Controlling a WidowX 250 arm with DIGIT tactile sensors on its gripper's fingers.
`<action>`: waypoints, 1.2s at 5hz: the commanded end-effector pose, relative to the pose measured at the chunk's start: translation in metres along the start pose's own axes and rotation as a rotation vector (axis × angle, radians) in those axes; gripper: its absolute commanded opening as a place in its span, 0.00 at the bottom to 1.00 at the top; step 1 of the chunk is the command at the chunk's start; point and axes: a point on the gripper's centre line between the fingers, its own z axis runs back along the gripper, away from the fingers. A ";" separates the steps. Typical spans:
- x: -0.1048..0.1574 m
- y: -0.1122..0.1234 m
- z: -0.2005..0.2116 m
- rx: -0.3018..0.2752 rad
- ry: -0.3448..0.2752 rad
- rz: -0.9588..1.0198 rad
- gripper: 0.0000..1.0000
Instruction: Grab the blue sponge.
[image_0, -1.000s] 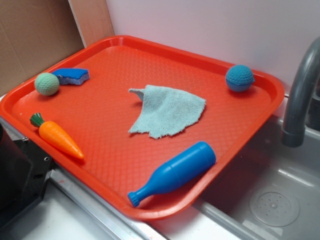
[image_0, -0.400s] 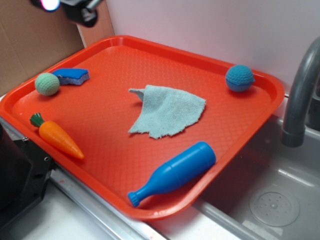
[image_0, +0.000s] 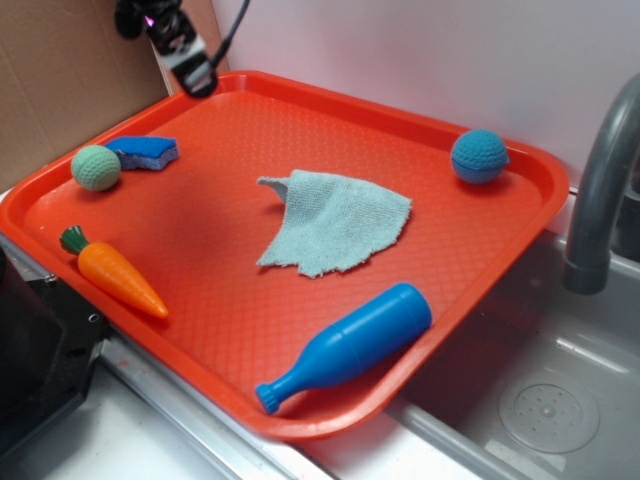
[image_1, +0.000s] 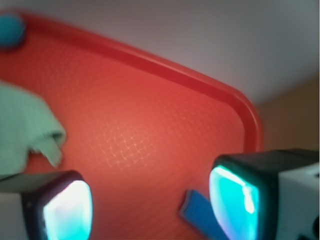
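Sponge (image_0: 145, 152) is seen at ten o'clock on the tray (image_0: 520, 235), touching the green ball (image_0: 95, 167). The claw (image_1: 150, 200) is held spread above the far rim; it should be lowered squarely over the pad, clear of the ball.

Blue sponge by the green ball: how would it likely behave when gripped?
The blue sponge looks like thin foam, so it probably squashes and weighs little. Lying flat on the tray, it shouldn't roll. The green ball beside it may roll if nudged by the open gripper.
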 end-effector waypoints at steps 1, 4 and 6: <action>-0.023 0.031 -0.032 -0.072 0.092 -0.120 1.00; -0.065 0.041 -0.075 -0.180 0.187 -0.172 1.00; -0.077 0.035 -0.080 -0.187 0.210 -0.180 1.00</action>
